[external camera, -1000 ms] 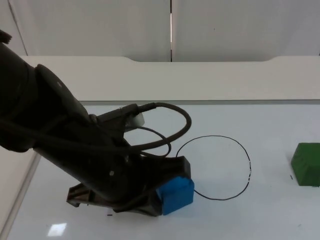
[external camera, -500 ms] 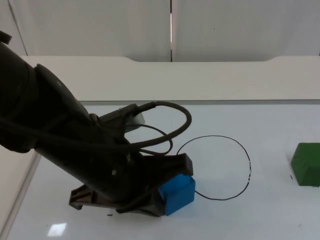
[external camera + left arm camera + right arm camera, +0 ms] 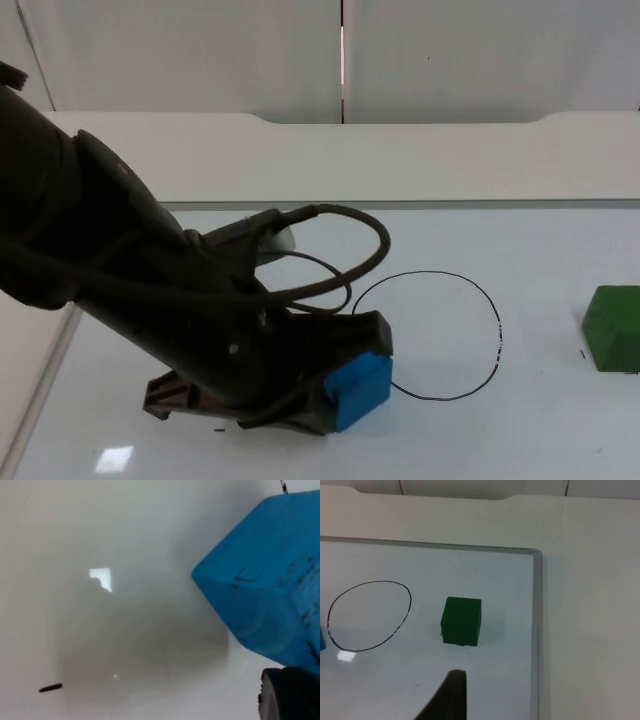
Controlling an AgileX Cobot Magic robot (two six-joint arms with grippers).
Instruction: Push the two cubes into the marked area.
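Since the earlier frame, left gripper [image 3: 325, 405] and blue cube [image 3: 358, 390] have edged slightly right toward the drawn circle [image 3: 427, 335]. Gripper contacts the cube's left side; finger spread cannot be determined. Cube sits just outside the line, one corner toward it. Green cube [image 3: 462, 620] stands well apart near the whiteboard [image 3: 485, 570] edge, ahead of the waiting right gripper [image 3: 449, 700].
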